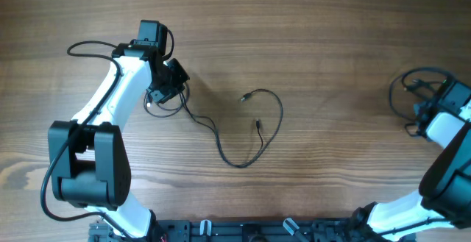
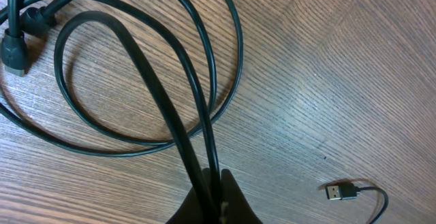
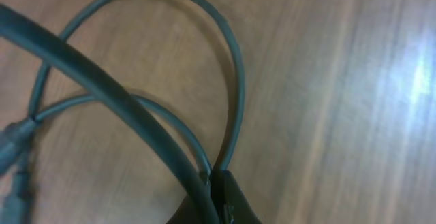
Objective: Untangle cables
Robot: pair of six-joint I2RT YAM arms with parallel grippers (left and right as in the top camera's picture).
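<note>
left pincer (image 2: pixel 216 198) pinches two strands of a coiled cable (image 2: pixel 167 115) in the worktop's (image 1: pixel 331 36) left half, its tips just inside the frame; right pincer (image 3: pixel 218 198), blurred, is pressed onto a cable loop (image 3: pixel 238 81) at the right edge; a loose cable (image 1: pixel 280 117) curves mid-worktop, whether separate i cannot tell

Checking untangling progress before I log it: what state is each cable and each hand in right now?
left hand: shut on the left cable.
left cable: looped on the table, strands pinched.
middle cable: lying loose in an open curve, not gripped along it.
right hand: shut on the right cable.
right cable: small loop, pinched partway along.
</note>
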